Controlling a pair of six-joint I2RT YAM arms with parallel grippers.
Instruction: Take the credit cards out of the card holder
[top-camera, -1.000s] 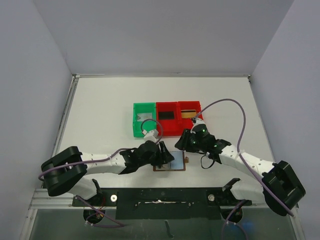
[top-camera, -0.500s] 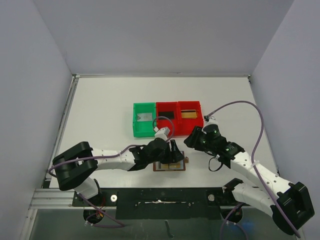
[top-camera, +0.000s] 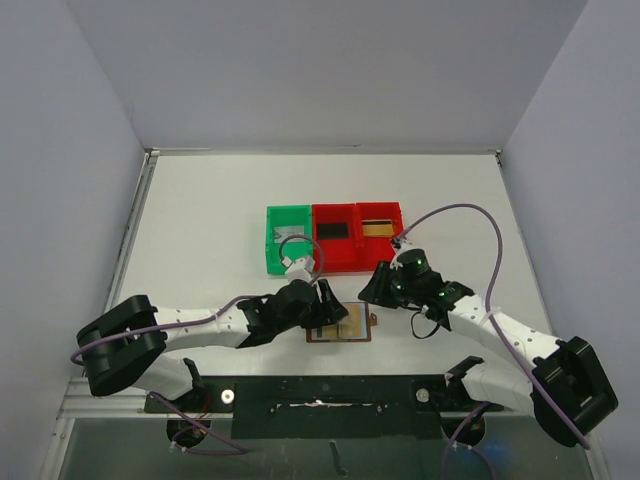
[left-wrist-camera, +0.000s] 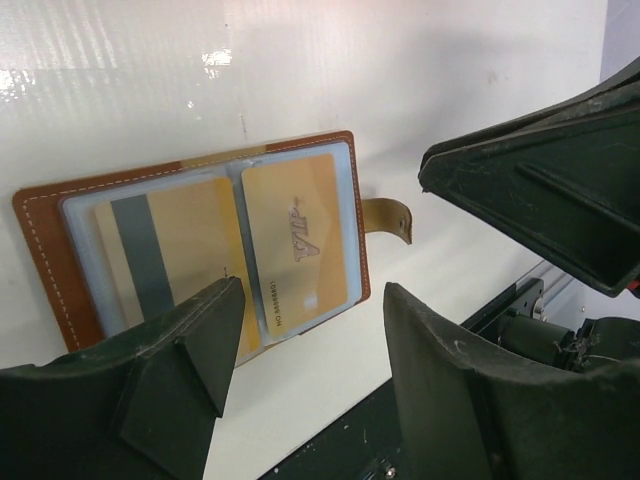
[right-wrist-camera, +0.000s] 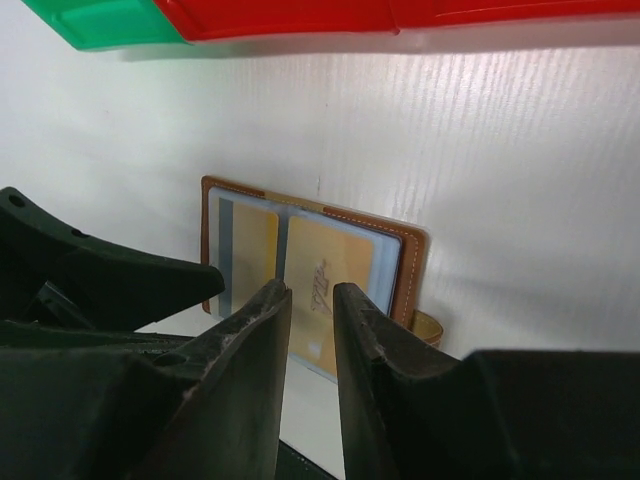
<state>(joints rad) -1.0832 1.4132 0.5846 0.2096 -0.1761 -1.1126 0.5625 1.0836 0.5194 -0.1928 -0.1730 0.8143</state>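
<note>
Over the last second my left arm swung in across the small brown leather folding card holder (top-camera: 348, 328) and drew back toward the lower left of the overhead view. The left claw (top-camera: 326, 303) ended over the holder's middle, released, its jaws wide with nothing between them. A second earlier the open holder had shown a pale blue-grey face; now it showed gold. The left wrist view bore that out: a gold plastic credit card with a dark stripe (left-wrist-camera: 165, 262) and a gold plastic credit card with a printed logo (left-wrist-camera: 296, 236) sat side by side in the pale sleeves.

The right claw (top-camera: 377, 289) had swung out and come back to just upper right of the holder, narrowing as it went. In its own view the jaws stood a slit apart, gripping nothing. I judged that two cards at least were left to pull.

The holder lay open and flat on the white counter (top-camera: 200, 230), lower centre of the overhead view, below the row of green and red plastic bins (top-camera: 335, 262).

My left arm hid the holder's left part from above, and both wrist views lost its near edge behind their own fingers. I could not tell whether a card had left or a leaf had flipped, nor whether more cards lay underneath.
</note>
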